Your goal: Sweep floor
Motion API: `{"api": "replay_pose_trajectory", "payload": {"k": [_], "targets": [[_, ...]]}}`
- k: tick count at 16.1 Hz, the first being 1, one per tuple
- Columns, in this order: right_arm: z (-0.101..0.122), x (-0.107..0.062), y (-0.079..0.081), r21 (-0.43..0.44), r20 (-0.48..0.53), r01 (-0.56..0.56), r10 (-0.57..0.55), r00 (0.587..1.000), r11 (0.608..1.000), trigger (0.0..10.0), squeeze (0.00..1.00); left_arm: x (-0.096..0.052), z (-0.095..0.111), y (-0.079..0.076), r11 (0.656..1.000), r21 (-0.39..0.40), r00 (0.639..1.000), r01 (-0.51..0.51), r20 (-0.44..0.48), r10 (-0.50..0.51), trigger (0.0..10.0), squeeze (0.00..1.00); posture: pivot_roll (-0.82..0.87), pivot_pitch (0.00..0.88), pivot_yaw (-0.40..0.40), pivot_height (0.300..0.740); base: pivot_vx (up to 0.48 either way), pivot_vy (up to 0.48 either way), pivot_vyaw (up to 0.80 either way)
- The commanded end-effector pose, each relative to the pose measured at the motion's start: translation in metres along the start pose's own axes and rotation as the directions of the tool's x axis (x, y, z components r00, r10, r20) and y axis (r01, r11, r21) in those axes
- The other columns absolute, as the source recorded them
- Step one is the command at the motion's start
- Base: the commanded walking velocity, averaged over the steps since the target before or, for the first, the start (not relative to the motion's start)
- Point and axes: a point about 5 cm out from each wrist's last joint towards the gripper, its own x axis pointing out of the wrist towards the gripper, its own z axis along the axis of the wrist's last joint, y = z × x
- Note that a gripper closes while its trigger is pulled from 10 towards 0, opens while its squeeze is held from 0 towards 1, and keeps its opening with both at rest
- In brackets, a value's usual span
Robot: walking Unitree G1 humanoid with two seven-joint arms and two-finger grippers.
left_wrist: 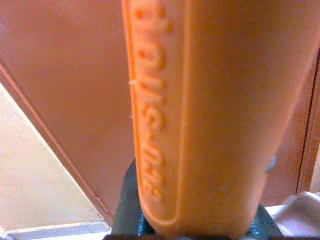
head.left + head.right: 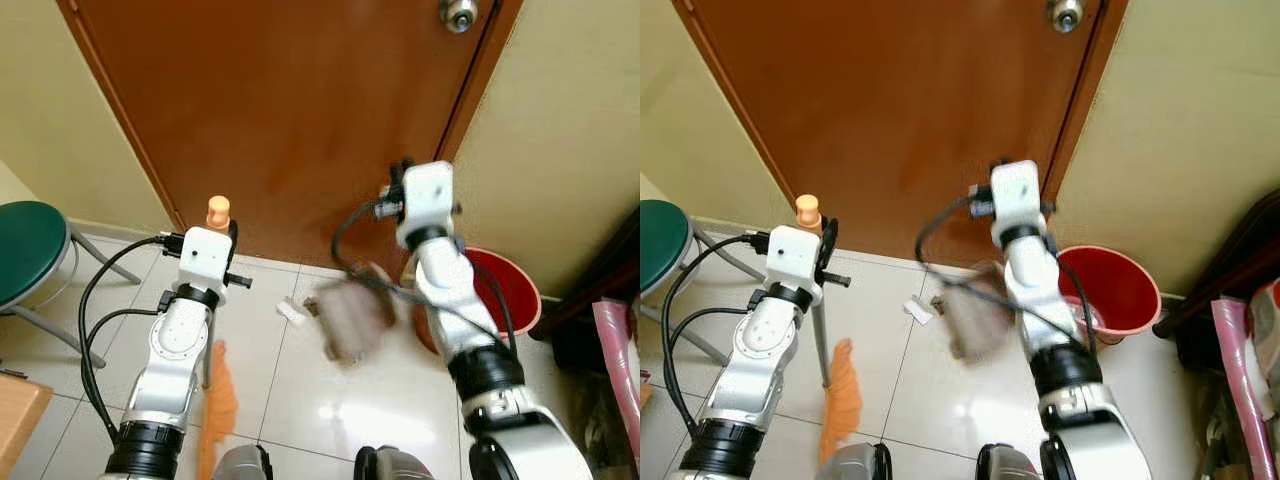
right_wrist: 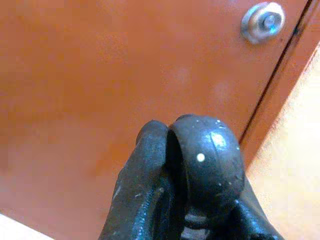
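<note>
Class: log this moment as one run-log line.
left gripper: shut on orange broom handle | right gripper: shut on dustpan handle | paper scrap: unswept on floor

We hold both silver arms raised forward, elbows bent; our left gripper (image 2: 222, 232) is clamped around an upright orange handle (image 1: 200, 115); our right gripper (image 3: 187, 165) is lifted higher, its black fingers (image 3: 207, 155) pressed together around a dark rounded handle end.

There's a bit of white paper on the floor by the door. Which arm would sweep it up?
Probably the left. The left gripper holds the orange broom handle, whose bristles sit on the tiles near the white scrap. The right gripper grips what seems a dustpan handle, the brown pan hanging blurred.
</note>
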Motion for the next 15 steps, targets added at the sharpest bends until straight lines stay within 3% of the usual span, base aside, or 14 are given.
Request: {"api": "replay_pose_trajectory", "payload": {"k": [1,4,8,11,12,14,15], "targets": [[0.003,-0.002,0.012,-0.047,0.053,-0.032,0.034,0.998,0.998,10.0,0.0,0.002,0.005,-0.006,1.0,-0.013,0.999,0.016,0.043,-0.015,10.0,0.0,0.08,0.089,-0.014,0.74,0.0,0.0,0.0],[-0.009,-0.01,0.034,-0.187,0.052,-0.065,0.076,0.996,0.98,10.0,0.0,0.003,0.006,-0.01,0.999,-0.006,0.998,0.038,0.047,-0.037,10.0,0.0,0.08,0.092,-0.006,0.74,0.0,0.0,0.0],[-0.012,-0.014,0.046,-0.291,0.071,-0.072,0.096,0.993,0.954,10.0,0.0,-0.002,0.007,-0.005,0.999,0.001,0.998,0.036,0.055,-0.036,10.0,0.0,0.1,0.11,-0.005,0.74,0.0,0.0,0.0],[-0.013,-0.025,0.052,-0.31,0.107,-0.057,0.095,0.99,0.949,10.0,0.0,-0.022,0.004,-0.004,0.999,-0.035,0.998,0.008,0.058,-0.006,10.0,0.0,0.12,0.136,0.009,0.74,0.0,0.0,0.0],[-0.015,-0.029,0.054,-0.319,0.119,-0.041,0.083,0.989,0.947,10.0,0.0,-0.03,0.001,-0.01,0.996,-0.091,0.998,-0.026,0.047,0.03,10.0,0.0,0.12,0.151,0.017,0.74,0.0,0.0,0.0],[-0.018,-0.035,0.056,-0.334,0.119,-0.036,0.081,0.99,0.942,10.0,0.0,-0.034,0.003,-0.024,0.991,-0.134,0.999,-0.003,0.047,0.01,10.0,0.0,0.13,0.179,0.024,0.74,0.0,0.0,0.0],[-0.023,-0.037,0.06,-0.351,0.105,-0.047,0.089,0.991,0.935,10.0,0.0,-0.028,0.006,-0.037,0.985,-0.17,0.998,0.016,0.057,-0.006,10.0,0.0,0.13,0.196,0.026,0.74,0.0,0.0,0.0]]}}
